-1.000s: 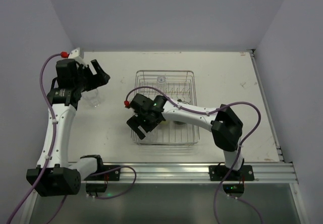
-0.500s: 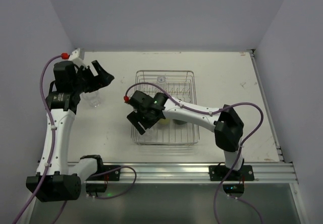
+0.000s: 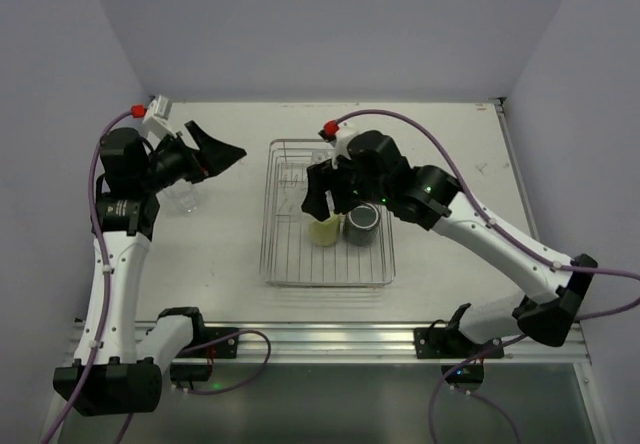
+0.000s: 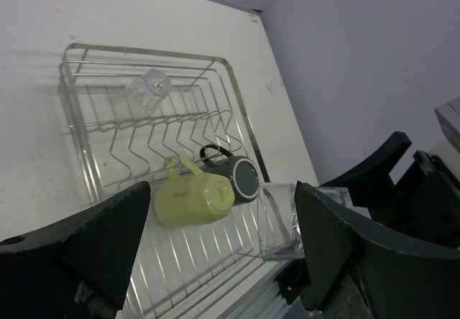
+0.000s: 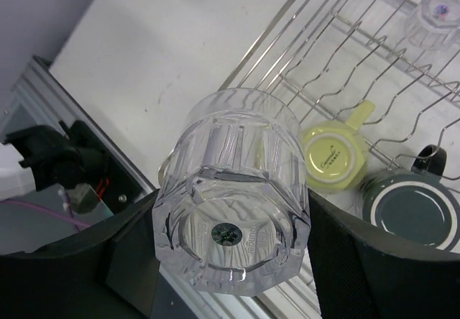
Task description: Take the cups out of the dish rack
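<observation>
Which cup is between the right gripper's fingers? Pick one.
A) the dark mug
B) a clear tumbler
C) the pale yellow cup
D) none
B: in the right wrist view the right gripper is closed on a clear tumbler, while the pale yellow cup and the dark mug lie in the dish rack below it.

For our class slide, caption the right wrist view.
Right fingers hold a clear tumbler over the dish rack; yellow cup and dark mug sit inside.

The table [image 3: 450, 164] right of the dish rack [image 3: 267, 226] lies open to me; on the left, a clear tumbler [image 3: 183, 196] stands in my way. Inside, yellow cup [image 3: 324, 230], dark mug [image 3: 361, 224] and prongs [image 4: 162, 128] block the middle.
</observation>
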`<state>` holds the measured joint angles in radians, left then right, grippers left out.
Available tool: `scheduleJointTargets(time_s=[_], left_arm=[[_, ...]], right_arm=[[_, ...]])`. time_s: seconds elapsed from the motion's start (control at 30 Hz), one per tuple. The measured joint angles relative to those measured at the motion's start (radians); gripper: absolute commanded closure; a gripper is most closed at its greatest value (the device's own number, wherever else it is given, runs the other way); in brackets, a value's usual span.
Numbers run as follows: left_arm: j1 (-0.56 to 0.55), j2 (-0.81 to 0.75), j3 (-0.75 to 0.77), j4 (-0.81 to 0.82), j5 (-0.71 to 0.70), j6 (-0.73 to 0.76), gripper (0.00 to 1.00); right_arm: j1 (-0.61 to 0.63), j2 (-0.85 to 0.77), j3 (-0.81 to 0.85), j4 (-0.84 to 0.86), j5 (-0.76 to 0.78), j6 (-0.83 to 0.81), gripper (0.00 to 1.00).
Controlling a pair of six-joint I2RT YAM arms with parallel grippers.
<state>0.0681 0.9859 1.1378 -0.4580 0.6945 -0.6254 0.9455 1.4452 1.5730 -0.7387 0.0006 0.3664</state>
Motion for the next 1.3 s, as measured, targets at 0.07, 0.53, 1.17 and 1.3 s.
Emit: scheduleJointTargets(time_s=[0.07,0.53,1.17,1.3], left_arm=[[0.000,-0.006,-0.047,0.070,0.065,-0.058,0.16],[-0.004,-0.096,-0.409,0.573,0.305,-0.607,0.12],[-0.203,-0.095,-0.548,0.840,0.372,-0.884,0.13],[-0.214,-0.095,-0.548,0.903,0.375,-0.946,0.15]], right_arm=[[-0.052,-0.094,-0.109,0.071,-0.050,0.013,1.00],[-0.134,-0.327,-0.431,0.431,-0.343,0.015,1.00],[-0.134,-0.237,-0.485,0.696,-0.550,0.000,1.00],[-0.134,-0.197,-0.485,0.730,-0.579,0.000,1.00]])
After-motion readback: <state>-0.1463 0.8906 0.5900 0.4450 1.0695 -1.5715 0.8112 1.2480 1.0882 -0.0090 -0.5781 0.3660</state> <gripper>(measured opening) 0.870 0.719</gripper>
